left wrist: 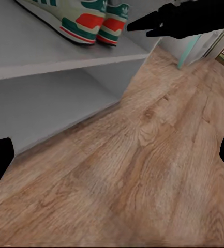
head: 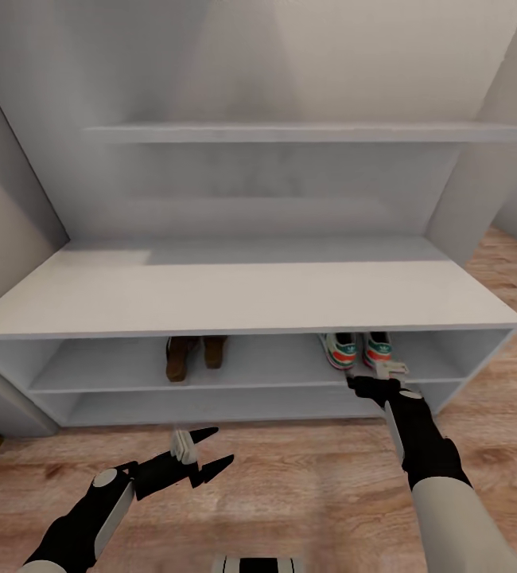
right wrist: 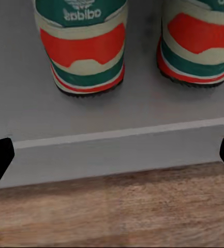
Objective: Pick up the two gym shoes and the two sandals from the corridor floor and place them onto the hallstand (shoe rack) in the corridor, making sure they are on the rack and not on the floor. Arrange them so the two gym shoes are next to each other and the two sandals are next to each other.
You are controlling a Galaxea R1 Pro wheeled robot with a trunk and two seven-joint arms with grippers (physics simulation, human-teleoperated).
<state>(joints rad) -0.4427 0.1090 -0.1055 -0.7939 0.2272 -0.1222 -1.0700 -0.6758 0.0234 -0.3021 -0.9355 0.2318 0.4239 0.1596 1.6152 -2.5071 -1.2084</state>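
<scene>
I see both gym shoes [head: 359, 348] side by side on the hallstand [head: 250, 298] upper shelf, right part, heels out. Both sandals [head: 195, 355] sit together on the same shelf, more to the left. My right gripper [head: 379, 380] is just in front of the gym shoes, fingers wide apart, holding nothing. Left gripper [head: 208, 450] hangs over the corridor floor [head: 306, 477], open & empty too.

The hallstand [head: 242, 290] looks smooth matt grey-white, the corridor floor [head: 306, 493] grained brown wood, the sandals [head: 195, 354] dark leather.
</scene>
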